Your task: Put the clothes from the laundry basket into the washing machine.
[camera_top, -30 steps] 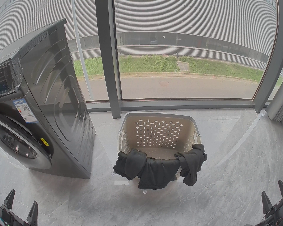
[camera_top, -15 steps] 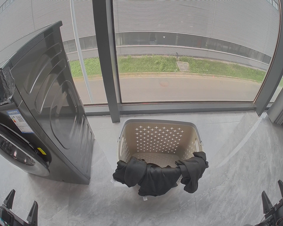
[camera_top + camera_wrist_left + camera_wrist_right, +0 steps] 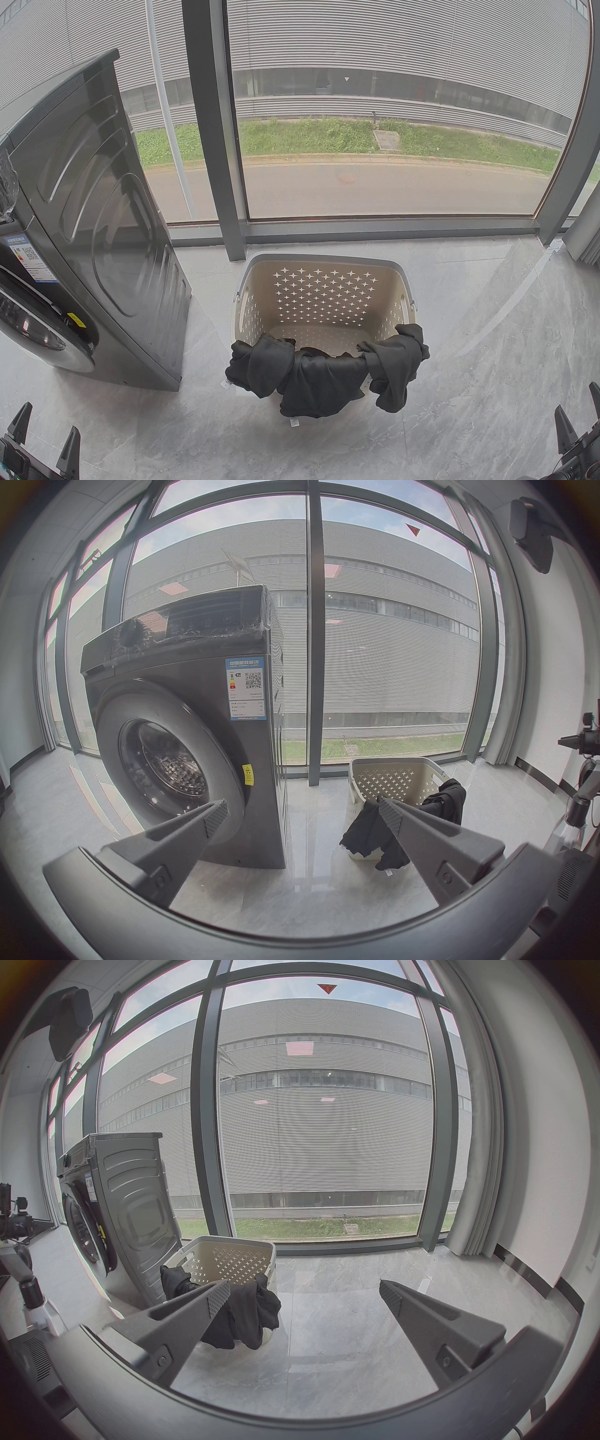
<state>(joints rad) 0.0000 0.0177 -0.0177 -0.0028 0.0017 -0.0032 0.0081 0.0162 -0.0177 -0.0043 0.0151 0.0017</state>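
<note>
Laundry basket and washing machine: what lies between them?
Bare marble floor; nothing stands between the laundry basket and the washing machine, as the head view shows.

Basket [image 3: 325, 294] matt plastic; clothes [image 3: 319, 381] dark cloth; washing machine [image 3: 112, 250] glossy, probably metal.
</note>
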